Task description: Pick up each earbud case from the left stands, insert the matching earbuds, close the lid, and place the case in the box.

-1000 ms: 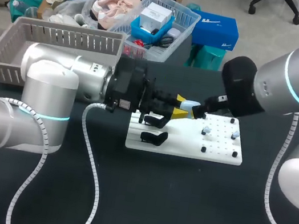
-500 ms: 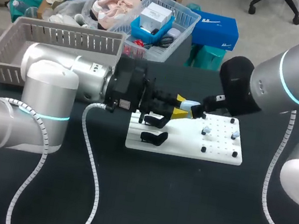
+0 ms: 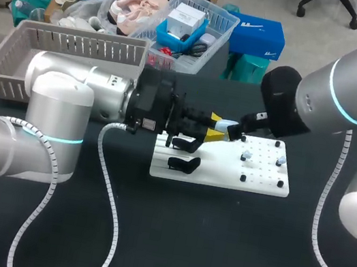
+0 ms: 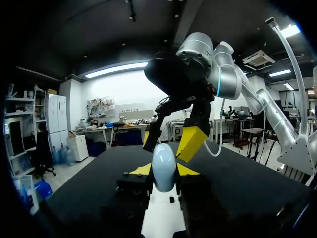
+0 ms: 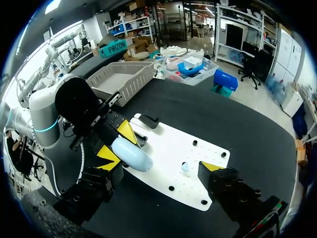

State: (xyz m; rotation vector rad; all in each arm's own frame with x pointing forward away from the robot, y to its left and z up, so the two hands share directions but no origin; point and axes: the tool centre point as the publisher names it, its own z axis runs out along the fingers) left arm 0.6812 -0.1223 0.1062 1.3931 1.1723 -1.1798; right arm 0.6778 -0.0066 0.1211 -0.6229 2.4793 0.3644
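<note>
A pale blue earbud case (image 3: 226,127) hangs above the white stand board (image 3: 263,183), its lid down, with my left gripper (image 3: 215,131) shut on it. In the left wrist view the case (image 4: 163,169) sits between the two yellow tips of the left gripper (image 4: 164,170). My right gripper (image 3: 237,131) faces it from the right, open wide, one yellow fingertip (image 4: 191,144) close beside the case. In the right wrist view the case (image 5: 132,154) lies near one finger of the right gripper (image 5: 160,161). A pale blue earbud (image 5: 184,167) sits on the board (image 5: 163,144).
Two black stands (image 3: 183,164) sit at the board's left end under the left gripper. Small black pegs and another pale earbud (image 3: 247,157) dot its right half. A grey slatted basket (image 3: 78,34) stands at the table's back left.
My right arm's wrist has edged slightly to the left, toward the case. The left arm and the case have not moved.
</note>
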